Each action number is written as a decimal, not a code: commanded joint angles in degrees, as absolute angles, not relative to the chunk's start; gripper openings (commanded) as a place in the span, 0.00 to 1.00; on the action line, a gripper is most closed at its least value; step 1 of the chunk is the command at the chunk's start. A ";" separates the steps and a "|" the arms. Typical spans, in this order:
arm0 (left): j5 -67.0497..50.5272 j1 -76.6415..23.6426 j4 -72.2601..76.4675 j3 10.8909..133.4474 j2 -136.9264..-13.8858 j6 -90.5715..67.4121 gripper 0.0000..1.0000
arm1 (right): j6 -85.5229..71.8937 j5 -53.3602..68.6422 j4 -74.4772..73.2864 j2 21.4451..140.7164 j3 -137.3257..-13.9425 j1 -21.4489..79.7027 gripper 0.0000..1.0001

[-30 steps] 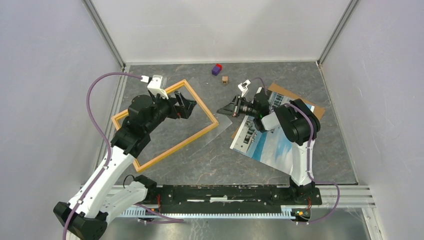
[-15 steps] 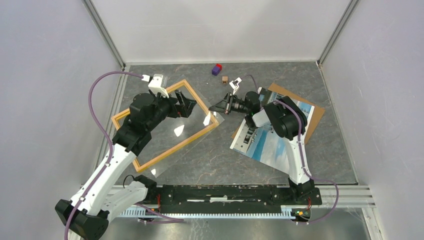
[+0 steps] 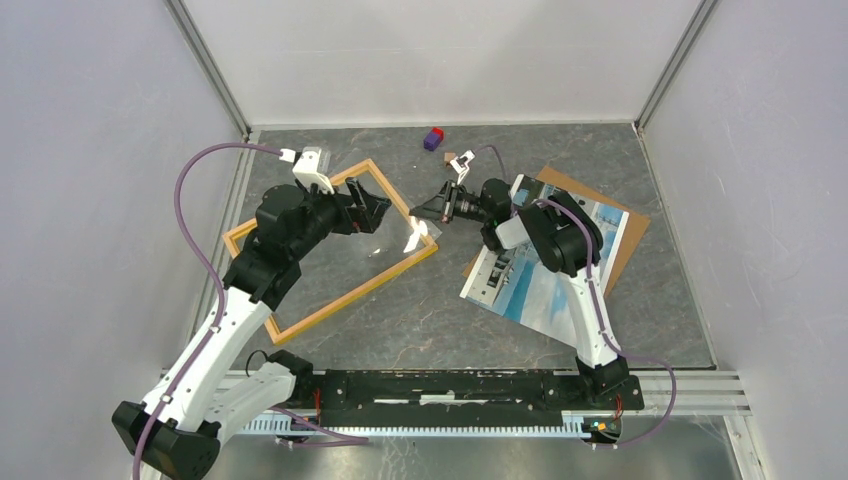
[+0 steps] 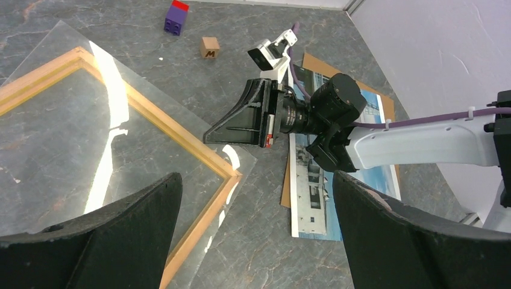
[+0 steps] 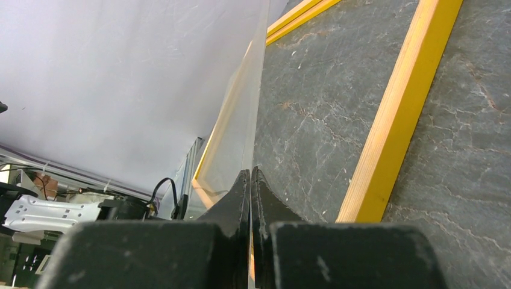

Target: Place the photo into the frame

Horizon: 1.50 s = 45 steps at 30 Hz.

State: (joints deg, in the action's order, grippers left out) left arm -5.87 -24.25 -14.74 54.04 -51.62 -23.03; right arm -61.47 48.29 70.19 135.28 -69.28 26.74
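Left gripper (image 3: 372,210): fingers spread wide, holding nothing, poised above the far right part of the frame (image 3: 355,291). Frame flat on the table (image 3: 420,320), left of centre, turned diagonally; thin orange-yellow wooden rails, grey marbled surface showing through the opening. Clear pane (image 4: 72,150) lying over it, plain only from the left wrist: glare streaks, one corner jutting past the frame's right corner. From above, barely a white glint. Right gripper (image 3: 420,214) near that corner, fingers pressed together on the pane's edge. From its own wrist, sheet seen edge-on, running away from the fingertips beside a yellow rail. Stretch of tabletop between frame and photo (image 3: 545,295). Photo face up at the right, glossy, white buildings and blue sky, on a brown backing board (image 3: 632,232), partly under the right arm. Near the far edge: purple block with red top (image 3: 433,138), small wooden cube (image 4: 210,47).
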 commanded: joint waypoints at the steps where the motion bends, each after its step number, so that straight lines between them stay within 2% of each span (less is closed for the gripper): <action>1: -7.33 -23.93 -11.83 55.29 -51.01 -26.10 1.00 | -61.61 46.99 73.15 136.33 -72.92 27.72 0.00; 32: -7.40 -23.83 -11.67 55.20 -50.37 -26.63 1.00 | -63.55 32.55 65.41 137.76 -77.17 31.33 0.00; 45: -7.73 -23.84 -11.45 55.09 -50.39 -27.05 1.00 | -62.31 26.24 65.28 135.66 -73.57 32.24 0.00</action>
